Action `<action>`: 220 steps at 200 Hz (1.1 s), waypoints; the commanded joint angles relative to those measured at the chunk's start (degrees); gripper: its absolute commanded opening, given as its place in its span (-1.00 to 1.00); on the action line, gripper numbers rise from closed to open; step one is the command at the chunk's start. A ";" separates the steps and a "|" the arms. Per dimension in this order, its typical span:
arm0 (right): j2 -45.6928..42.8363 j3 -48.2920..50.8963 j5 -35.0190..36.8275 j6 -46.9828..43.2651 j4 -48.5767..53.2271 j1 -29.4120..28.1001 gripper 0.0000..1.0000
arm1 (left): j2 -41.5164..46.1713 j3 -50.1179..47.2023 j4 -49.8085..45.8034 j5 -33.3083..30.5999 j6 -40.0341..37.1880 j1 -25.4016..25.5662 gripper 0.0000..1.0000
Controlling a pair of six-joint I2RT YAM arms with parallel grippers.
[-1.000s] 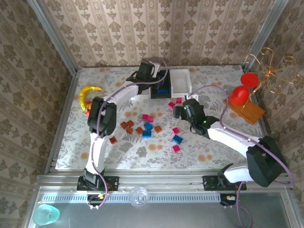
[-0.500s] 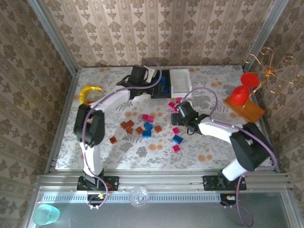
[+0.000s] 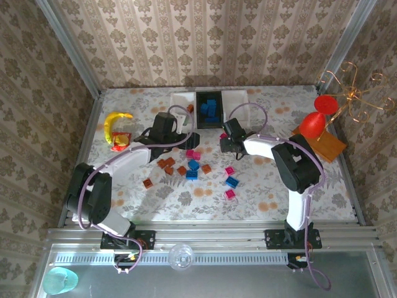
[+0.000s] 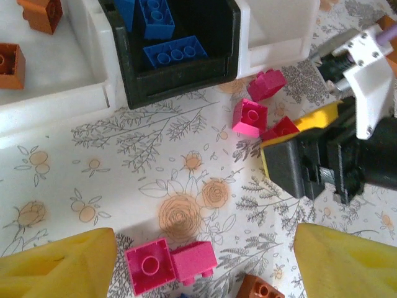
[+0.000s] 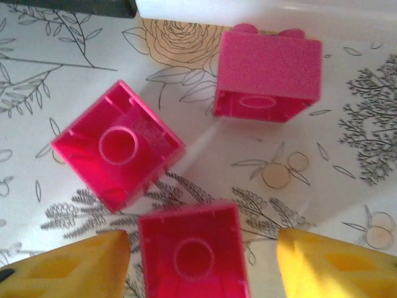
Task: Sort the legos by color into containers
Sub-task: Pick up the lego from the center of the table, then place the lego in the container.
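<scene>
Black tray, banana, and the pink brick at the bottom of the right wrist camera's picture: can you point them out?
Black tray (image 4: 180, 84), left wrist view, on its front wall.
Banana (image 3: 111, 119), top external view, on its curved middle.
Pink brick (image 5: 192, 257), right wrist view, on its upturned hollow face.

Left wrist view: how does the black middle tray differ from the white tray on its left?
Colour: the black tray has dark walls, while the white tray is pale. Contents: the black tray holds blue bricks, and the white tray holds brown-orange bricks. Both are shallow and open-topped, and they sit wall to wall in one row.
</scene>
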State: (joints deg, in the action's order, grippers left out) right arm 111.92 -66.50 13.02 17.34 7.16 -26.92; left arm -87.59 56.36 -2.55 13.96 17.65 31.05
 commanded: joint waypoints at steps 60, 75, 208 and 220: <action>-6.10 2.76 -5.28 -2.91 5.05 0.02 -0.32 | 3.61 -3.70 1.99 -1.31 0.54 -0.81 0.53; -11.56 5.86 -6.39 -2.45 4.18 0.11 -0.34 | 3.85 -3.77 2.31 -1.22 0.72 -0.90 0.53; 8.61 -28.13 -5.55 3.58 -0.03 10.86 -0.25 | 3.91 -2.02 2.24 1.59 1.02 -0.90 0.56; 11.62 -32.79 -4.61 3.70 2.16 11.37 -0.18 | 4.42 -2.22 1.89 1.60 0.90 -0.89 0.56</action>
State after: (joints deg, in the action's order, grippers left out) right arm 118.72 -92.03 6.09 19.55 5.39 -16.40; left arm -84.84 53.01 0.36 14.46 18.46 30.33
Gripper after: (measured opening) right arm 0.386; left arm 0.779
